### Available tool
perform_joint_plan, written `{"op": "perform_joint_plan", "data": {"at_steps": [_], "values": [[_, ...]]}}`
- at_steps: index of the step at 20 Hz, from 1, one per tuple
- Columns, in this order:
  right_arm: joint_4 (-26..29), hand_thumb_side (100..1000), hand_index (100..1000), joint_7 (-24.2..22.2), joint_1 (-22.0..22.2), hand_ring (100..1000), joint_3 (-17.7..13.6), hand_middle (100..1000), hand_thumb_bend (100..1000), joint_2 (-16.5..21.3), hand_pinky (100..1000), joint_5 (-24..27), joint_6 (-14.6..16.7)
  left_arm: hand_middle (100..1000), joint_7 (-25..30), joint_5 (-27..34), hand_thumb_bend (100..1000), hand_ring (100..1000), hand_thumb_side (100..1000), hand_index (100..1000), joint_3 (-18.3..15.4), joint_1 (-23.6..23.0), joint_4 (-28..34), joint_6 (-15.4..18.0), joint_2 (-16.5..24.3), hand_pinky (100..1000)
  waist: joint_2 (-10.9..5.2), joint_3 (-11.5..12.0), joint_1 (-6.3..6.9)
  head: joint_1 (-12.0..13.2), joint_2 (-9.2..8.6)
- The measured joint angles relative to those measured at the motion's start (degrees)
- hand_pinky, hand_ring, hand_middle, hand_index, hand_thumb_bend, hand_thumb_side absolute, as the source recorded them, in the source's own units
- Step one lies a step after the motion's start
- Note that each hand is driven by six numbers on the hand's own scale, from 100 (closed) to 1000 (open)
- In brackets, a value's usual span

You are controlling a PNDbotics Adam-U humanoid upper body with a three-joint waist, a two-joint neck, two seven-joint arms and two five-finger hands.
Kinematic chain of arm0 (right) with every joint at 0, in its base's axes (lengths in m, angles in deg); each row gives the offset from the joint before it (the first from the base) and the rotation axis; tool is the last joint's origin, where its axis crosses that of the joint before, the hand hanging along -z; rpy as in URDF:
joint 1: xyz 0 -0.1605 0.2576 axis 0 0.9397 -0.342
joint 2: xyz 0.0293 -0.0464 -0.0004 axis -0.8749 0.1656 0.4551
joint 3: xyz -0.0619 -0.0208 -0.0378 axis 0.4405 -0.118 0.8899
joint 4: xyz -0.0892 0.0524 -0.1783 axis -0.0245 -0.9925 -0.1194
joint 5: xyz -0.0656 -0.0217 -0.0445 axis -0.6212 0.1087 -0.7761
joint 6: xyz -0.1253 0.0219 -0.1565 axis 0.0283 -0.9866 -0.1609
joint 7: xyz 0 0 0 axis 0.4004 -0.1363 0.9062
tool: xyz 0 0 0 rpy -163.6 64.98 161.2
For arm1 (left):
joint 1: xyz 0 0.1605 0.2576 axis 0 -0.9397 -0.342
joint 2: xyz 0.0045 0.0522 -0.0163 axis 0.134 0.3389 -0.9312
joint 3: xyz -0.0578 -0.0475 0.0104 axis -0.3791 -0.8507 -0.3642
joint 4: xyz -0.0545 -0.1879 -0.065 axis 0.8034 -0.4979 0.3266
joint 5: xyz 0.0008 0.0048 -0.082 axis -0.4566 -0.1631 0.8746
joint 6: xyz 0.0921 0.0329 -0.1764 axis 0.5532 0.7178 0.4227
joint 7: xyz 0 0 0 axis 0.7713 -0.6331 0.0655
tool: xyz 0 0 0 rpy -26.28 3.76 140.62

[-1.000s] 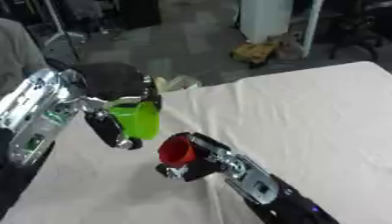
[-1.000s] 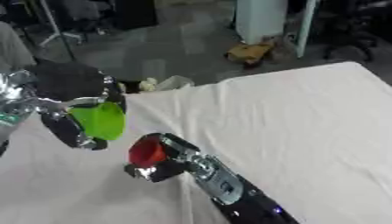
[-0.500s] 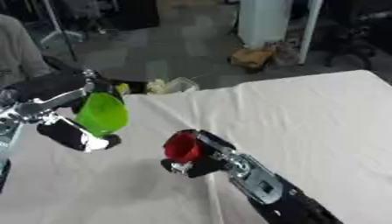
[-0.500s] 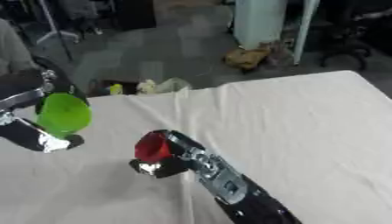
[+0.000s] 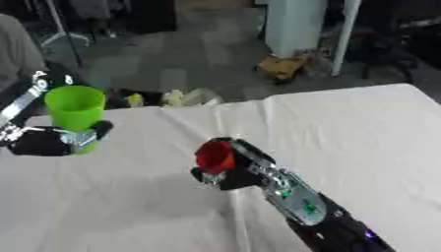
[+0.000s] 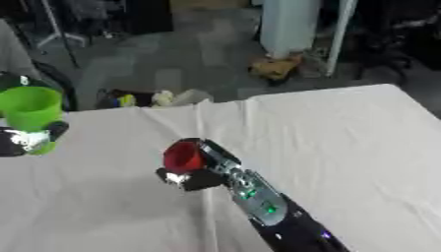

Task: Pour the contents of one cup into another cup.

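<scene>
- The left hand [image 5: 53,141], at the left edge of the frame, has its fingers [image 5: 100,129] curled round the lower part of the green cup [image 5: 75,107], grasping it.
- The green cup stands upright, mouth up, at mid-height on the left, over the near-left part of the tabletop [image 5: 362,138]; whether its base touches the cloth I cannot tell.
- The right hand [image 5: 226,172], at the centre of the frame, is clenched on the red cup [image 5: 215,154], its arm running down to the lower right.
- The red cup is tipped, its mouth turned toward the left of the frame and toward the green cup; what is inside it cannot be seen.
- The two cups are well apart, with bare white cloth between them.
- Judged from this, the pour is already over: the cups have met and are now moving apart.
- To do it well: keep the red cup steady as the receiver, and keep the green cup upright as it draws away.
- Move slowly, so that whatever was poured stays inside the red cup and off the cloth.
- Risk: the red cup is tipped, so anything in it could spill.
</scene>
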Motion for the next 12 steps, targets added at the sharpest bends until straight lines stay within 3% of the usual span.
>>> {"op": "perform_joint_plan", "data": {"at_steps": [3, 4, 6, 12], "values": [[0.5, 249, 500, 1.1, 0.0, 390, -0.7, 319, 100, 0.5, 485, 0.4, -0.1, 405, -4.0, 2.2, 291, 243, 348, 677, -0.3, -0.5, -1.2, 0.4, -0.1, 279, 0.01, 0.0, -0.10, 0.1, 0.00], [0.6, 259, 503, 1.3, 0.0, 394, -0.7, 323, 100, 0.6, 487, 0.4, -0.1, 423, -4.8, 2.5, 309, 275, 399, 682, -0.3, -0.5, -1.5, 0.6, -0.1, 334, 0.01, 0.0, -0.10, 0.1, 0.00], [0.7, 258, 504, 1.9, 0.1, 395, -1.4, 324, 100, 0.9, 488, 0.6, 0.1, 438, -6.0, 3.2, 317, 296, 429, 685, -0.9, -1.0, -2.5, 0.6, -0.3, 353, 0.02, -0.4, -0.29, 0.4, 0.00], [1.1, 257, 503, 6.5, 1.0, 400, -6.8, 328, 100, 2.9, 493, 0.4, 0.8, 460, -11.0, 6.3, 340, 320, 481, 692, -3.1, -1.6, -10.0, 3.2, -1.0, 377, 0.10, -0.8, -0.59, 0.9, 0.02]]}}
